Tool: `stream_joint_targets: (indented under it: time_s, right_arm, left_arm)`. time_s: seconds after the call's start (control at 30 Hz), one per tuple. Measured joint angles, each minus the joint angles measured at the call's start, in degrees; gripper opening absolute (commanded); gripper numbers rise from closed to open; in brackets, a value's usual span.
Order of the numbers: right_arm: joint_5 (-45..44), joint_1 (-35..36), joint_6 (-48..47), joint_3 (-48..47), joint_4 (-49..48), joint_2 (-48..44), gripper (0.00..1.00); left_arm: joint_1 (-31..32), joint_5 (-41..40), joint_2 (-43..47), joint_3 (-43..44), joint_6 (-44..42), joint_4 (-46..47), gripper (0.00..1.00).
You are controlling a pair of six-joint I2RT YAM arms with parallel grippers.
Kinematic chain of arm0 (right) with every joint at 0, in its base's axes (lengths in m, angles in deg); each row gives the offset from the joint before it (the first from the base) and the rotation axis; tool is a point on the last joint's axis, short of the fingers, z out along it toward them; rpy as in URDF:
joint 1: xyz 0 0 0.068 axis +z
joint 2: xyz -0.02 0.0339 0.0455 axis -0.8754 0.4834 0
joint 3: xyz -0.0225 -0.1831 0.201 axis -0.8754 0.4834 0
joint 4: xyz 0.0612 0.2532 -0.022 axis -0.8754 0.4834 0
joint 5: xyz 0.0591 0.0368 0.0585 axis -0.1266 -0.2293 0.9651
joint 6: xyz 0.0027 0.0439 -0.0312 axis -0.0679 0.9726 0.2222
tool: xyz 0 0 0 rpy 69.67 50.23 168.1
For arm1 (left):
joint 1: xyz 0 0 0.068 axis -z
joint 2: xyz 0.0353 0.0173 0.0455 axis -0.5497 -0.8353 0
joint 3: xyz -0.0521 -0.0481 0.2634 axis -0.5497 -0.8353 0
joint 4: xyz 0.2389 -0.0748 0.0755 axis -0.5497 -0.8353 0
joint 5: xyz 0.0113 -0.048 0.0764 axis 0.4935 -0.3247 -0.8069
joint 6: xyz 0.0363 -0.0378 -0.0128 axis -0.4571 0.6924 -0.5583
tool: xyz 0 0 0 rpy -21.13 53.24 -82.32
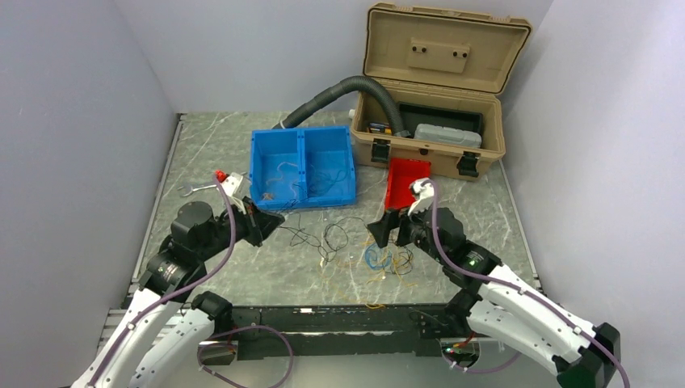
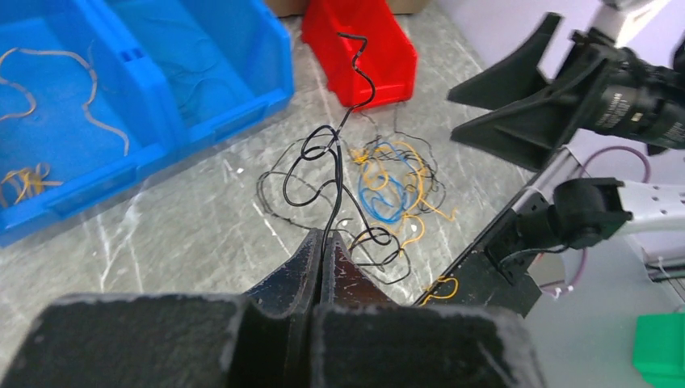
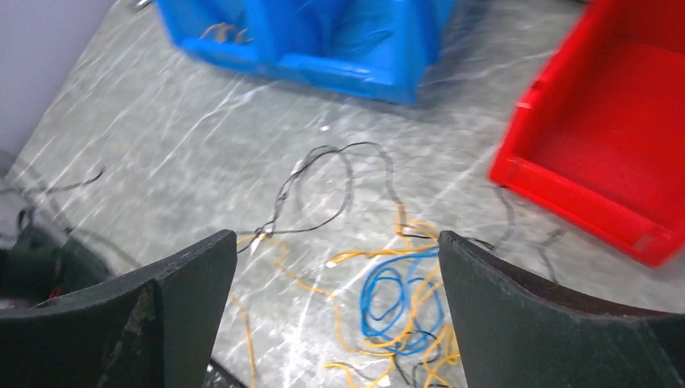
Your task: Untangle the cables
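Note:
The cables (image 1: pixel 380 259) lie in a loose tangle of yellow, blue and black wires on the marble table between the two arms. My left gripper (image 2: pixel 325 238) is shut on one black wire (image 2: pixel 332 178), which rises from its tips and runs toward the red bin. In the top view the left gripper (image 1: pixel 271 220) sits left of the tangle. My right gripper (image 3: pixel 336 236) is open, hanging over the blue coil (image 3: pixel 396 303) and yellow strands with nothing between its fingers. From above, the right gripper (image 1: pixel 386 230) is at the tangle's right edge.
A blue two-compartment bin (image 1: pixel 304 162) holding a few loose wires stands behind the tangle. A red bin (image 1: pixel 404 182) sits to its right, in front of an open tan case (image 1: pixel 436 81) with a grey hose (image 1: pixel 339 90). A wrench (image 1: pixel 194 189) lies far left.

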Motion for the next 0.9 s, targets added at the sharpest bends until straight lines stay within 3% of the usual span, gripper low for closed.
stream_joint_targets:
  time_s: [0.4,0.7,0.9]
  right_arm:
    - [28.2,1.0,-2.9,-3.5,-15.5,12.0,0.90]
    - [31.8,6.5,-2.6,-8.7,-22.7,18.3,0.90]
    - [30.8,10.3,-2.9,-12.2,-23.8,22.7,0.79]
  left_arm:
    - [0.0,13.1,-3.0,0.0,-1.0,7.5,0.00]
    - [0.0,18.0,-5.0,-0.3,0.9,12.9,0.00]
    - [0.0,19.6,-6.3,-0.6,1.9,15.0,0.00]
